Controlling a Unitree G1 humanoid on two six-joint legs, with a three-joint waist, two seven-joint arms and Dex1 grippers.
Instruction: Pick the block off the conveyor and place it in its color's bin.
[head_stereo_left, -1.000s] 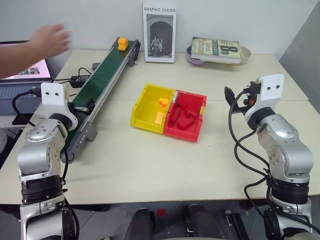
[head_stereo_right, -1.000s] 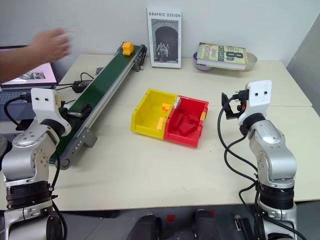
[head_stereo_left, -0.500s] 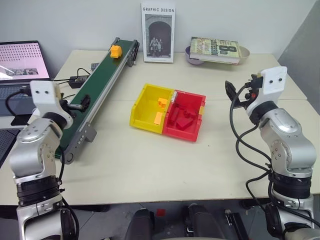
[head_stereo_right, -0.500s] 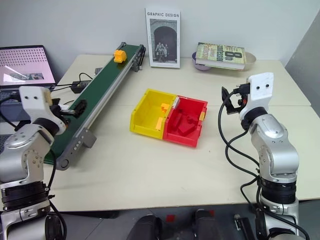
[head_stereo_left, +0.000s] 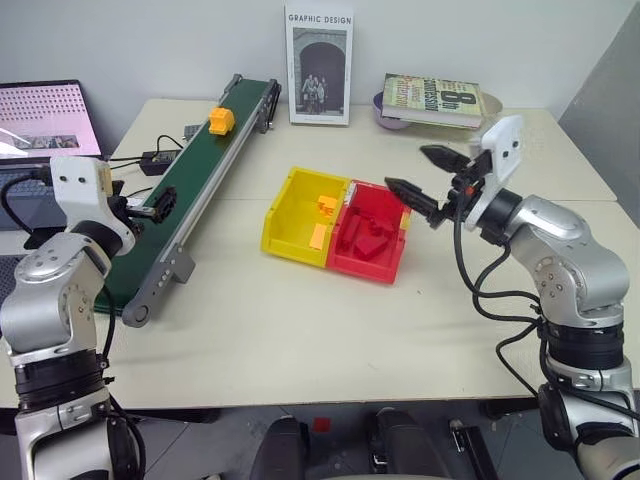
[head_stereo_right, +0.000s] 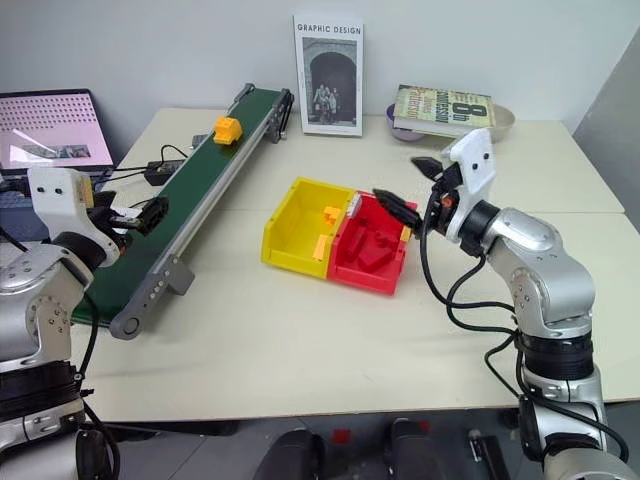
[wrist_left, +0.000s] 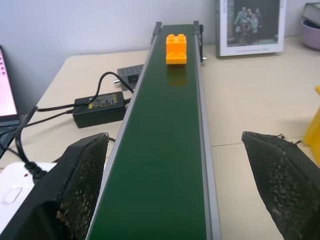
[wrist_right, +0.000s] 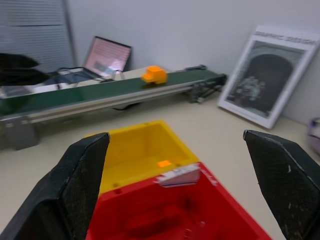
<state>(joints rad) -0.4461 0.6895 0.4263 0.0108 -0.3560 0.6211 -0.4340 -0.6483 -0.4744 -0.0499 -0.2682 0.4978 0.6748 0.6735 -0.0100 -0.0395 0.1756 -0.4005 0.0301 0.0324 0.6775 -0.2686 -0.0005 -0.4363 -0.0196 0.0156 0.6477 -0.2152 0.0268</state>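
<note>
Two grippers stand empty as the block rides the conveyor toward you, now only a short way down from the far roller where it sat a second ago. The person's hand that reached over the far end of the belt has gone from the scene, so the brick looks freshly set down and travelling.

Your left gripper waits at the belt's near end, aimed straight up the green strip, its two black fingers spread wide to either side of the frame, holding nothing. The block is still well apart from it, upright and centred on the belt.

Your right gripper has swung sharply inward over the last half second; where it faced ahead at the table's right side, it now points across toward the joined trays, fingers wide apart and empty, hovering just beside the red tray. The yellow bin lies beyond that, already holding a few orange-yellow pieces.

Judging from this, the pick has not begun: the left claw appears placed to catch the brick as it arrives.
</note>
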